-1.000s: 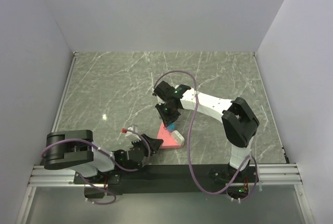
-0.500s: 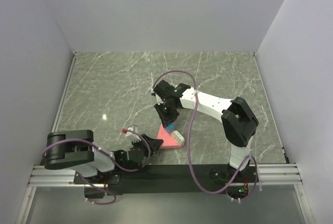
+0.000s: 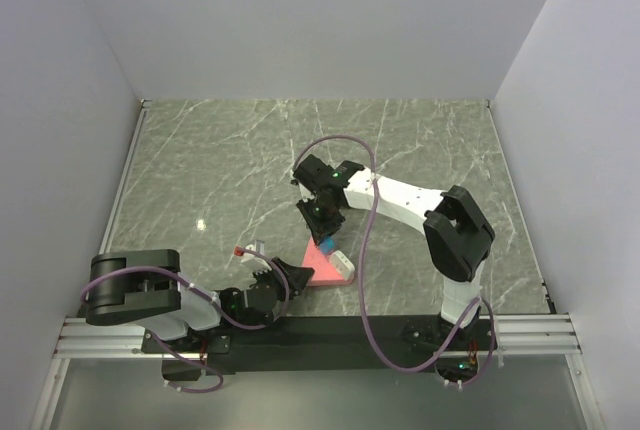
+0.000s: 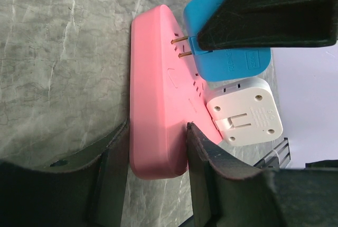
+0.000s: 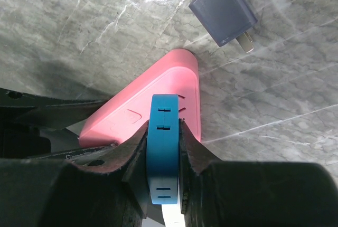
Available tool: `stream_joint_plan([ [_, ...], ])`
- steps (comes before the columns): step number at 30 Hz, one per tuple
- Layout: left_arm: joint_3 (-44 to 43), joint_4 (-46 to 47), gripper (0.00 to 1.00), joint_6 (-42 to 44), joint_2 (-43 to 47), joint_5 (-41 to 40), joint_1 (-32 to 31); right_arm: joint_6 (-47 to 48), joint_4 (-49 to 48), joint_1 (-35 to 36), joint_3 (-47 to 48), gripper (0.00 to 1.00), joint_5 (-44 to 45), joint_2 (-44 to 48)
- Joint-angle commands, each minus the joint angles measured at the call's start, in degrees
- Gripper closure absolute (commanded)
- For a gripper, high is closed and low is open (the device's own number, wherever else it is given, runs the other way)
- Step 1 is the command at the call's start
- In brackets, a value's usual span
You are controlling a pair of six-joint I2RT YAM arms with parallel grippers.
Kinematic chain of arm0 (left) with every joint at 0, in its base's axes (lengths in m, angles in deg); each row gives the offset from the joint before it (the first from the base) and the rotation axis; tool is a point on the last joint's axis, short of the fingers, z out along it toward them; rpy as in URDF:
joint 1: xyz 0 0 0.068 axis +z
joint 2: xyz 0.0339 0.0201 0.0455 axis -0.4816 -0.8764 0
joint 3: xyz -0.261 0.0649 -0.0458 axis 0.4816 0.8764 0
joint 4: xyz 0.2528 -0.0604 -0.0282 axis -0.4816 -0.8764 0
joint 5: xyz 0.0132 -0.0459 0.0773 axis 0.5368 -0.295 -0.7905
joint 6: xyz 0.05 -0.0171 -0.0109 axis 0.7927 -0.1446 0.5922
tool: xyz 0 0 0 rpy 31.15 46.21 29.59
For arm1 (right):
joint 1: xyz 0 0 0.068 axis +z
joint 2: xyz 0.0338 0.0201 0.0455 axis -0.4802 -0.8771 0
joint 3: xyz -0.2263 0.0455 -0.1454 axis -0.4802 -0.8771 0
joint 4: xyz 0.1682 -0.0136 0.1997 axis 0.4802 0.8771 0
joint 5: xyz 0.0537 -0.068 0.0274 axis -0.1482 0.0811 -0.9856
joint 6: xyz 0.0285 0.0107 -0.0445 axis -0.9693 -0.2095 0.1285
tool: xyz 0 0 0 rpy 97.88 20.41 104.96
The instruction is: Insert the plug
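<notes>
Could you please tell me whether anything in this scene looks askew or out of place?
Two things: the blue plug, pinched in the right fingers, shows bare prongs at the pink power strip, so it is not seated, and a grey adapter lies loose on the table beyond it.

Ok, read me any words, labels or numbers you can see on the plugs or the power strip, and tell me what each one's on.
On the blue plug: raised lettering and a small boxed mark, too blurred to read.
On the white plug: nothing legible.
On the pink power strip: no text.
On the grey adapter: no text showing.
</notes>
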State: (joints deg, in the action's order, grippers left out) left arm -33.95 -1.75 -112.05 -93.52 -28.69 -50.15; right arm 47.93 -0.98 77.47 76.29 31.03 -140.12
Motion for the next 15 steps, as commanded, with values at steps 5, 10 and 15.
stream_joint_plan([
  [5,7.20,-4.53,1.00,2.87,-1.82,0.04,-0.60,0.46,1.27,0.53,2.66,1.00,0.93,-2.90],
  [10,7.11,-4.35,1.00,2.96,-2.34,0.22,-0.61,0.63,1.18,0.62,3.01,1.00,0.40,-4.92],
  [15,7.29,-4.53,1.00,2.87,-2.17,0.04,-0.60,0.28,0.83,0.97,3.10,1.00,0.49,-5.89],
])
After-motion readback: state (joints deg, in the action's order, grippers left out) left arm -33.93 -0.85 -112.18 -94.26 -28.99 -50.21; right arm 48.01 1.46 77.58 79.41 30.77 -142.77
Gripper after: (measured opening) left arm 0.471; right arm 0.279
